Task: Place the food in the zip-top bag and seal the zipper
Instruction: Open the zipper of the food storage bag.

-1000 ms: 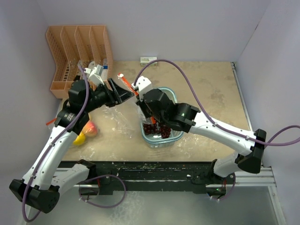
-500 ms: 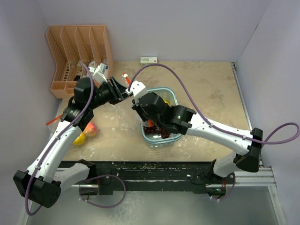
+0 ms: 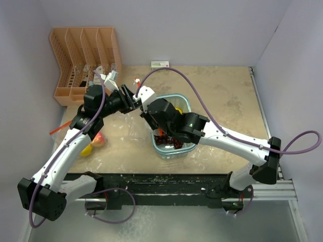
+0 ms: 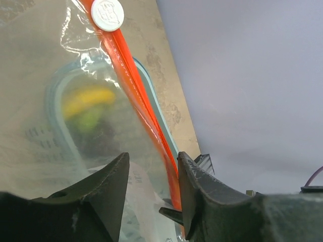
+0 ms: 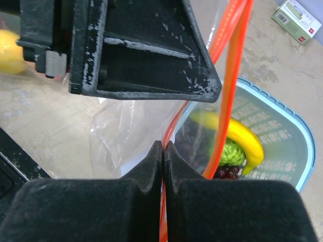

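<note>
The clear zip-top bag [image 5: 121, 131] hangs between my two grippers over a light blue basket [image 3: 187, 99]. My right gripper [image 5: 163, 143] is shut on the bag's orange-red zipper [image 5: 229, 91]. My left gripper [image 4: 151, 156] is open, with the zipper strip [image 4: 136, 85] between its jaws beside the right finger; the white slider [image 4: 107, 12] sits farther along. In the top view the left gripper [image 3: 130, 99] is close beside the right gripper [image 3: 151, 113]. A pink-yellow peach [image 3: 97, 139] and a yellow fruit [image 3: 86, 149] lie on the table at left. Dark red grapes [image 3: 169, 142] lie in the basket.
An orange slotted rack [image 3: 83, 55] stands at the back left. A small white-green box [image 3: 159, 64] lies by the back wall, also in the right wrist view [image 5: 298, 20]. The basket [image 5: 298, 136] also holds a banana [image 5: 237, 133] and a green item [image 5: 229, 151].
My left gripper has moved right along the bag's mouth, close up to the right gripper, and its jaws have narrowed. The right gripper has shifted slightly back-left, still holding the strip.
</note>
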`<state>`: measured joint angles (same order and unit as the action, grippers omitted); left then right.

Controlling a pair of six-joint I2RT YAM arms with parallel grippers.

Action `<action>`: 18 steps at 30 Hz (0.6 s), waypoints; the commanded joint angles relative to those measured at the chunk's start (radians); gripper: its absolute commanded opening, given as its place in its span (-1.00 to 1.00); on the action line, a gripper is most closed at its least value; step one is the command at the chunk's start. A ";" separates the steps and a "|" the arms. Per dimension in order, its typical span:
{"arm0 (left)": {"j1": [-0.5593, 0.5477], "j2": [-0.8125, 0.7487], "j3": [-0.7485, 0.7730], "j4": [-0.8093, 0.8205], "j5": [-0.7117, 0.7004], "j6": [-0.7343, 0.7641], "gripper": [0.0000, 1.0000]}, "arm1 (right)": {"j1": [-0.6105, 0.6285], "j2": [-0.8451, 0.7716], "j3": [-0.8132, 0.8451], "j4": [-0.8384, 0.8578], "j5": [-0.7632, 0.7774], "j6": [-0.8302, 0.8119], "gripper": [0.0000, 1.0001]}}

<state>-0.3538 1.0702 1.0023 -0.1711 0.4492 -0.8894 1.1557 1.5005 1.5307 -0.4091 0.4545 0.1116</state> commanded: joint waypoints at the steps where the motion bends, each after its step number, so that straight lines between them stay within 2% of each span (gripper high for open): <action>1: -0.004 0.010 0.005 0.076 0.032 0.018 -0.13 | 0.011 0.017 0.061 0.029 0.010 -0.016 -1.00; 5: -0.013 0.021 0.000 0.091 0.042 0.018 -0.44 | 0.014 0.032 0.073 0.029 0.005 -0.021 -1.00; 10: -0.020 0.029 -0.009 0.106 0.045 0.019 -1.00 | 0.015 0.037 0.076 0.028 0.008 -0.022 -1.00; 15: -0.019 0.023 -0.024 0.103 0.017 0.056 -1.00 | 0.015 0.017 0.068 0.014 0.031 -0.005 -0.99; 16: -0.020 0.017 -0.024 0.088 -0.002 0.073 -1.00 | 0.015 0.007 0.066 0.005 0.049 0.004 -0.86; 18: -0.019 0.005 -0.030 0.060 -0.033 0.100 -1.00 | 0.015 -0.026 0.047 0.000 0.089 0.016 -0.38</action>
<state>-0.3691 1.0992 0.9829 -0.1196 0.4660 -0.8574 1.1648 1.5536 1.5585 -0.4191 0.4641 0.1104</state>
